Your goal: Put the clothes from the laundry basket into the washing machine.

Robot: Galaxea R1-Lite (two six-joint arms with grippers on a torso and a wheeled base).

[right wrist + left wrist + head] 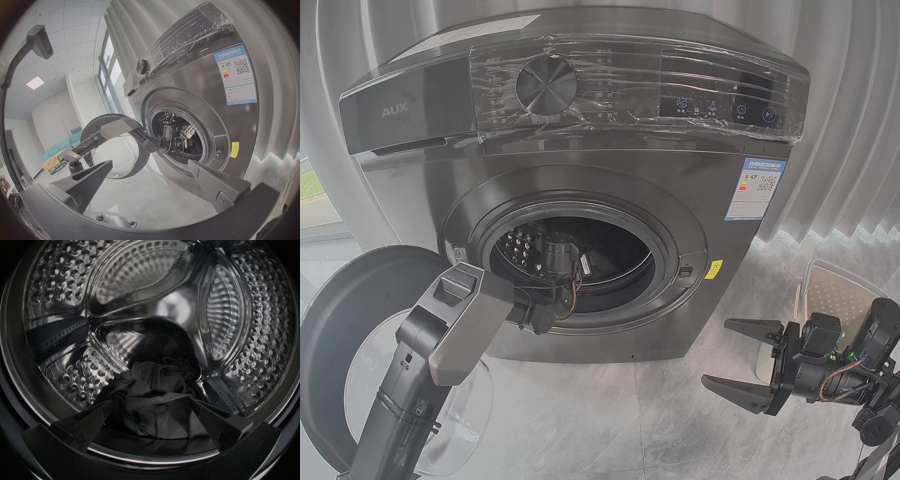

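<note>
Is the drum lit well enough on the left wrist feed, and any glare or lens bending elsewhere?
Left wrist view: drum dim with bright reflections at its back; the dark clothes merge into shadow. Head view: glare streaks on the plastic film. Right wrist view: heavy fisheye bends the washing machine.

the washer (425, 181) is dark grey, its drum (265, 318) shiny silver with a dimpled, hole-dotted pattern. the clothes (156, 390) are plain dark grey. the basket (837, 294) is off-white with a fine grid of holes. the label (755, 189) is blue and white, the sticker (713, 269) yellow. the floor (625, 425) is grey and marbled. the left gripper (150, 401) and right gripper (717, 352) are black.
</note>
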